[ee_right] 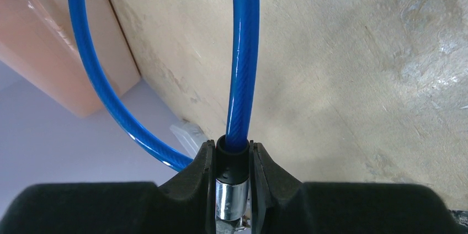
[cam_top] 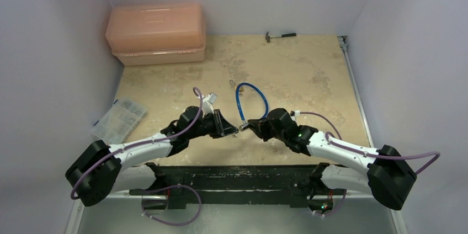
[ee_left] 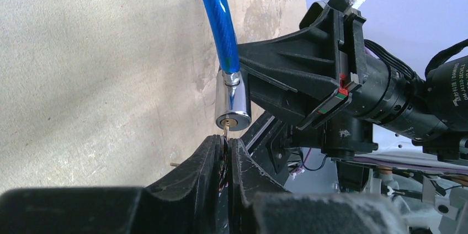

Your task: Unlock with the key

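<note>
- The left gripper [ee_left: 227, 144] has its two black, ribbed plastic fingers pressed nearly together, pinching the key [ee_left: 227, 133]. Only a thin metal tip shows, sticking out past the fingertips.
- Just beyond that tip is the cylinder [ee_left: 233, 104], one short, polished, chrome-like barrel. The key tip meets its flat end face at the keyhole.
- The right gripper [ee_right: 230, 149] has its two fingers clamped tight on the cylinder's sides, one on each flank, with the black collar between the fingertips.
- One cable [ee_right: 244, 52], glossy blue with a smooth plastic skin, leaves the collar straight ahead of the right gripper. It curves round in a single loop back towards that gripper's left.
- The two grippers face each other tip to tip over the table [cam_top: 309, 79], a mottled beige, stone-like slab.
- Far beyond the left gripper stands one peach plastic box [cam_top: 157, 32] with rounded corners.
- Far ahead of the right gripper lies one small hammer [cam_top: 280, 35].
- Outward of the left arm is one clear, compartmented case [cam_top: 118, 119].
</note>
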Controlling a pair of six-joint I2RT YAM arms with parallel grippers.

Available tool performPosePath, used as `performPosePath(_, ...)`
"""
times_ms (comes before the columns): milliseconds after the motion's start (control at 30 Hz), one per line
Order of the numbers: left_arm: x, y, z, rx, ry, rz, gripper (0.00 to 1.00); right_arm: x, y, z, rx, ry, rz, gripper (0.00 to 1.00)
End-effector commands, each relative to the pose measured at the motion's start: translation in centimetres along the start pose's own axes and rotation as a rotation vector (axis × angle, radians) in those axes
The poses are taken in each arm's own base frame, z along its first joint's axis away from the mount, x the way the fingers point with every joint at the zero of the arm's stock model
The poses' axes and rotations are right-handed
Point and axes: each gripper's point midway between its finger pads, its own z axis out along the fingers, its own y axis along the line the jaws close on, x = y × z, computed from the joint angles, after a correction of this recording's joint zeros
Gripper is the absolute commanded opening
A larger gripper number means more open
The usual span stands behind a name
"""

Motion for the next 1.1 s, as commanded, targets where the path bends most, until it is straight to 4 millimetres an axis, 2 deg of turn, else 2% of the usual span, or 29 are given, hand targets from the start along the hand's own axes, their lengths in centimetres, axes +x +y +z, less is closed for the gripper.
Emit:
performPosePath(0, -2.3, -2.9, 0.4, 0.090, -0.077, 0.033, 0.00, 1.8, 2.8, -0.8, -0.064, 0.063, 0.007, 0.00)
performPosePath(533, -2.2, -3.3, 1.0, 0.114, -0.071, 0.029, 0.00, 1.8, 2.7, -0.9, -0.063, 0.067, 0.002, 0.00)
performPosePath(700, -2.1, -3.4, 0.6, 0.112, -0.067, 0.058, 0.00, 1.5, 2.2, -0.9, -0.058, 0.056, 0.005, 0.00)
performPosePath(733, -2.1, -3.3, 0.5, 0.106, -0.064, 0.066, 0.01, 1.4, 2.1, -1.0, -0.057, 0.052, 0.005, 0.00)
performPosePath(933, -1.9, -2.5, -0.8, 0.068, -0.078, 0.094, 0.29, 0.7, 1.7, -1.1, -0.056, 0.027, 0.009, 0.00)
performPosePath(1067, -1.9, -2.5, -1.3, 0.065, -0.088, 0.097, 0.33, 0.5, 1.4, -1.1, -0.047, 0.020, 0.002, 0.00)
